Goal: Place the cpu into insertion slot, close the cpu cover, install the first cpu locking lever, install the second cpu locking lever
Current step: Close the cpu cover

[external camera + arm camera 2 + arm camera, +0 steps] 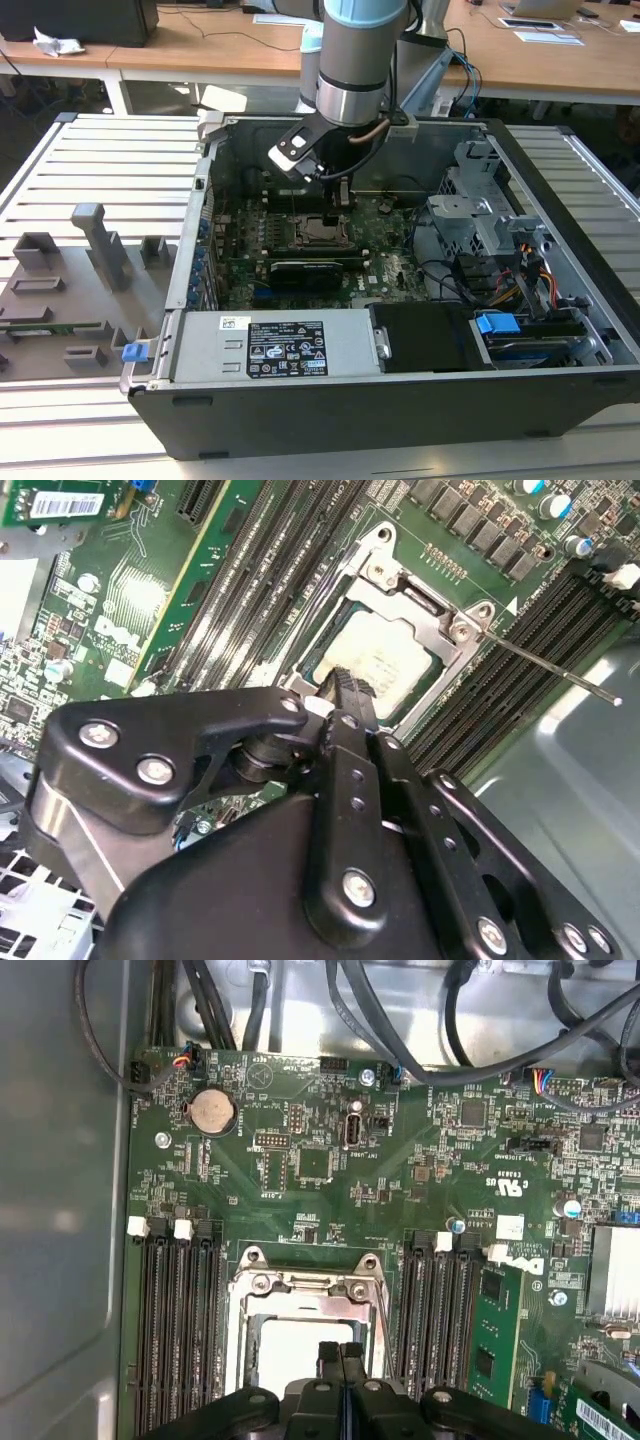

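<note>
We see the gripper (340, 1352) with fingers pressed together on nothing, tips over the cpu (285, 1345) lying beneath the cpu cover (305, 1305). Its black body hides part of both.

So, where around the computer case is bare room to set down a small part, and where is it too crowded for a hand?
Bare: the slatted table on the exterior view's left, beyond the grey fixtures, and on its right past the case. Crowded: the gripper hangs over the cpu, memory slots flank it, cables crowd the drive cage.
</note>
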You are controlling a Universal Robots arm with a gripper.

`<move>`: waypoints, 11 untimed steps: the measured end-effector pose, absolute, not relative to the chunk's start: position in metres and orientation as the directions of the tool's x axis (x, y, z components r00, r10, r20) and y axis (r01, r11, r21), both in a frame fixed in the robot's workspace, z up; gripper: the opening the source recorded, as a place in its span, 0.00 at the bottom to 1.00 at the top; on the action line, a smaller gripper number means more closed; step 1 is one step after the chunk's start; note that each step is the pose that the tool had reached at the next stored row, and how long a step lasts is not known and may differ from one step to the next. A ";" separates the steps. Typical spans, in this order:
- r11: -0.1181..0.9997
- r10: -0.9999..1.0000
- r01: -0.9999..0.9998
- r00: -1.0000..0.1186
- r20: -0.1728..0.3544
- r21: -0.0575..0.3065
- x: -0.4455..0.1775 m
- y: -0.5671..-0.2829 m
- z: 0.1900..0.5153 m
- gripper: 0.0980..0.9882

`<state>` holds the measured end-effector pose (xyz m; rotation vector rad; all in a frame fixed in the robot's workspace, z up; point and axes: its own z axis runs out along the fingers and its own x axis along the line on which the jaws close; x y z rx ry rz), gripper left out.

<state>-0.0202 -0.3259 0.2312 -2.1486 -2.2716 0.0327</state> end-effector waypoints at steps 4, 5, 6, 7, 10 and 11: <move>0.056 0.998 0.998 -0.056 -0.004 -0.025 -0.020 -0.326 0.251 0.01; 0.056 0.998 0.998 -0.056 -0.004 -0.025 -0.020 -0.326 0.257 0.01; 0.056 0.998 0.998 -0.056 -0.004 -0.025 -0.020 -0.326 0.264 0.01; 0.056 0.998 0.998 -0.056 -0.004 -0.025 -0.020 -0.326 0.268 0.01; 0.056 0.998 0.998 -0.056 -0.004 -0.025 -0.020 -0.326 0.276 0.01; 0.056 0.998 0.998 -0.056 -0.004 -0.025 -0.020 -0.326 0.277 0.01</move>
